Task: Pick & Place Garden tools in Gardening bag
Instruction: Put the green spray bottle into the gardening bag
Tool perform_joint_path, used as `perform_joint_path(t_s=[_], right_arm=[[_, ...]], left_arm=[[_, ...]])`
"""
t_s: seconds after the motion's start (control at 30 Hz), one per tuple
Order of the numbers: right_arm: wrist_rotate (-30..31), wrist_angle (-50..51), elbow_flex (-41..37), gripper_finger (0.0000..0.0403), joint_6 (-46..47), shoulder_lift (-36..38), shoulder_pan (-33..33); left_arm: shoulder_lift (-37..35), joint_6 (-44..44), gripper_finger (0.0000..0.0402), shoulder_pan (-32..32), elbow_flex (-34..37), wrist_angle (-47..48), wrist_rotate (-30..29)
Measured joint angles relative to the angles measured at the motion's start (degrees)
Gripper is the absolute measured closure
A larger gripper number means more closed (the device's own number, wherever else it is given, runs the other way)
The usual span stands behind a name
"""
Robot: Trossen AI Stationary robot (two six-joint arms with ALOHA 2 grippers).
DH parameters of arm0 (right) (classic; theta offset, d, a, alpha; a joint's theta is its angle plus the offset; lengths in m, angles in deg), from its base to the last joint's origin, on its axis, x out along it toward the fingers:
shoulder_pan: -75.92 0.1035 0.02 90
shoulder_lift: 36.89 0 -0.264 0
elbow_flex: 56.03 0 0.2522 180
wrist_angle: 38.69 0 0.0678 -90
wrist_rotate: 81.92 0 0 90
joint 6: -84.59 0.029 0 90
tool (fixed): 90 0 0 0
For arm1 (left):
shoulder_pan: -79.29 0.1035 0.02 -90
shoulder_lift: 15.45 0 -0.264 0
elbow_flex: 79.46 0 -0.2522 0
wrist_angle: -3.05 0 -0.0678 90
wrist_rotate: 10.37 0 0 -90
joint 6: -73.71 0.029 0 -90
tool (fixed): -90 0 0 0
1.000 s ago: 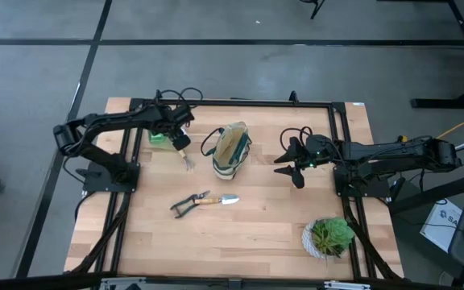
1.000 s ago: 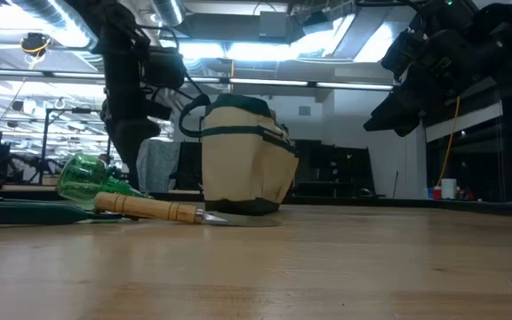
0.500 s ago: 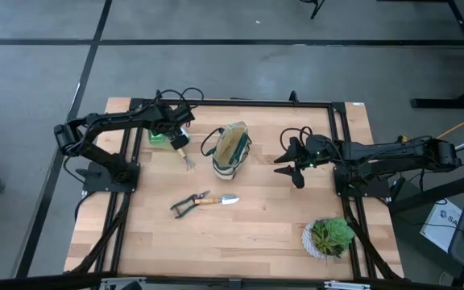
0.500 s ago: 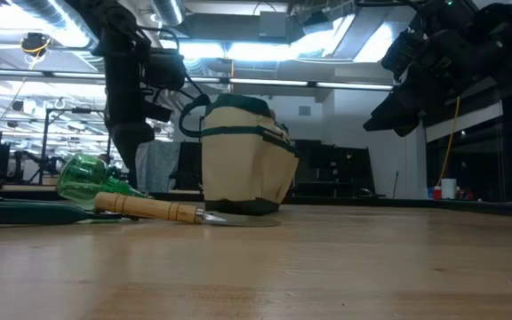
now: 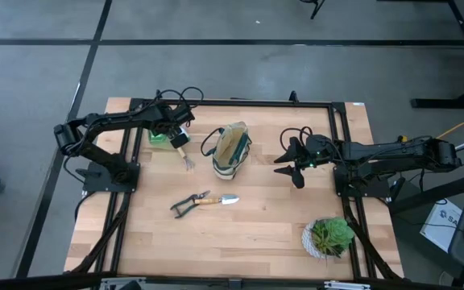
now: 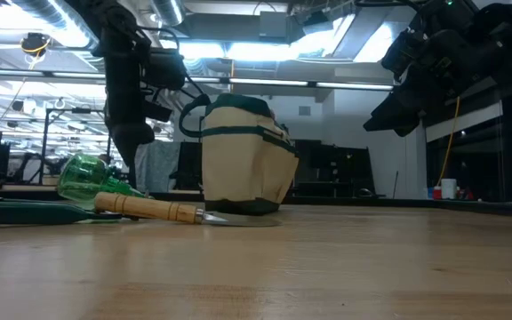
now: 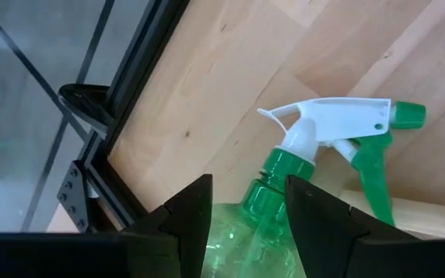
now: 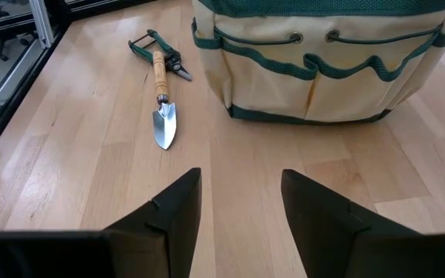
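Observation:
A bright green spray bottle [image 5: 160, 139] with a white and green trigger head [image 7: 338, 123] lies on its side at the table's far left. My left gripper [image 5: 170, 133] is open above it, its fingers on either side of the bottle's shoulder [image 7: 257, 224]; I cannot tell whether they touch it. The cream bag with green trim [image 5: 232, 151] stands upright mid-table. Green-handled shears [image 5: 185, 204] and a wooden-handled trowel [image 5: 218, 200] lie flat in front of it. My right gripper [image 5: 295, 165] hangs open and empty, raised, to the bag's right.
A small wooden-handled pronged tool [image 5: 185, 155] lies between the bottle and the bag. A leafy plant in a white pot [image 5: 329, 236] stands at the near right. A black frame [image 5: 232, 102] runs along the table's edges. Bare wood lies in the near middle.

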Motion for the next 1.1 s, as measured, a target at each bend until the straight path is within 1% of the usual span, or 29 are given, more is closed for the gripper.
perform_joint_path(t_s=[0.17, 0.23, 0.33, 0.47, 0.57, 0.73, 1.03, 1.1], right_arm=[[0.0, 0.0, 0.0, 0.0222, 0.0, 0.0, 0.0], [0.0, 0.0, 0.0, 0.0222, 0.0, 0.0, 0.0], [0.2, 0.1, 0.0, 0.0222, -0.3, 0.0, 0.0], [6.7, 5.2, 0.1, 0.0222, -9.3, 0.0, 0.0], [9.4, 6.3, 0.1, 0.0222, -11.2, 0.0, 0.0], [10.0, 6.3, 0.1, 0.0222, -11.2, 0.0, 0.0], [10.0, 6.1, 0.1, 0.0222, -11.2, 0.0, 0.0], [10.0, 6.1, 0.1, 0.0222, -11.2, 0.0, 0.0]], left_arm=[[0.0, 1.5, 0.0244, 0.0, 0.0, 0.0, -3.3], [0.0, 1.8, 0.0244, 0.0, 0.0, 0.0, -3.3], [0.0, 3.0, 0.024, 0.0, 0.0, 0.0, -1.5], [0.0, 5.3, 0.0224, 0.0, 0.0, -0.2, 1.5], [0.0, 5.4, 0.0209, 0.0, 0.0, -0.2, 1.7], [0.0, 5.4, 0.0193, 0.0, 0.0, -0.2, 2.0], [0.0, 5.4, 0.0191, 0.0, 0.0, 0.0, 6.3], [0.0, 5.4, 0.0192, 0.0, 0.0, 0.0, 6.5]])
